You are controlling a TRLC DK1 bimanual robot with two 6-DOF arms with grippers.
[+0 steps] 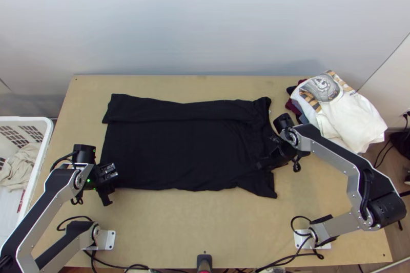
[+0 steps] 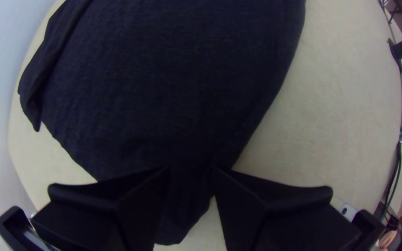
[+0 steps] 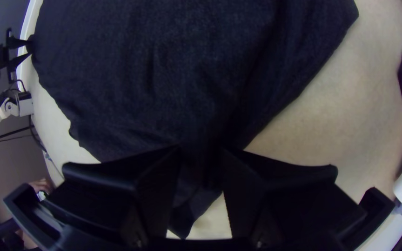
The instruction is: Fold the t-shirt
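We grip the mostly spread black cloth t-shirt [image 1: 169, 150], toward the wooden table's [image 1: 205, 222] far edge, with black left gripper [image 1: 109, 183] and right gripper [image 1: 262, 163].

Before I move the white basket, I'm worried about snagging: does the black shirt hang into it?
No, the black shirt lies over the table, with bare wood between it and the white basket.
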